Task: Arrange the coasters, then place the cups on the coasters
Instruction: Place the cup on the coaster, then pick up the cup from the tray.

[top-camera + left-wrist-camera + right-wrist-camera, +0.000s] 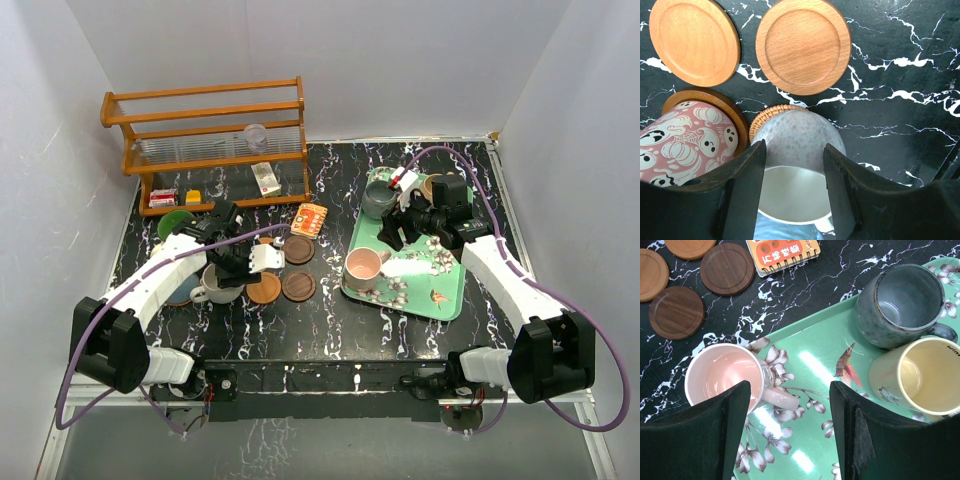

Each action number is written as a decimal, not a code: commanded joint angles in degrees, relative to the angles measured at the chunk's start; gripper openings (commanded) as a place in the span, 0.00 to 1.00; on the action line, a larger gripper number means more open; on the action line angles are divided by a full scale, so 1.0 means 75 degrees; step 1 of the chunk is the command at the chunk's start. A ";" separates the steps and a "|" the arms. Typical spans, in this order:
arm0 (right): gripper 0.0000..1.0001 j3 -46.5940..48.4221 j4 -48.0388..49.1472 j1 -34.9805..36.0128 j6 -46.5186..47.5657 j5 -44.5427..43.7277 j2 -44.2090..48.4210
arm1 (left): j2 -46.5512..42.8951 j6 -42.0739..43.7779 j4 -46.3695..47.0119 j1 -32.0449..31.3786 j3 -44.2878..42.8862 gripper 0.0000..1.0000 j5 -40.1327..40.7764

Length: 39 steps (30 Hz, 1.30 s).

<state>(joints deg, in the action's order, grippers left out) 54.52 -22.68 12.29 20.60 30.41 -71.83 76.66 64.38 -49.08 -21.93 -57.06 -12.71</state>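
Bracketing grey mug [797,150], left jaws, contact unclear

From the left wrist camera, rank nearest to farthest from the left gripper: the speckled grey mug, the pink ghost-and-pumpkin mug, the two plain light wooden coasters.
1. speckled grey mug: between the left gripper's fingers.
2. pink ghost-and-pumpkin mug: just beside, on the view's left.
3. two plain light wooden coasters: beyond, at top; too close to rank.
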 commanded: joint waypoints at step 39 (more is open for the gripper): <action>0.68 0.1956 -0.2420 0.0546 0.2108 -0.0472 -0.1023 | -0.0588 -0.4299 0.2093 -0.0005 -0.1069 0.74 -0.0810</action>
<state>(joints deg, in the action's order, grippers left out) 63.18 -34.83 13.58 29.36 27.86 -76.82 72.71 38.35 -35.46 -21.96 -63.51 -18.44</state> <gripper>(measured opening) 0.676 0.726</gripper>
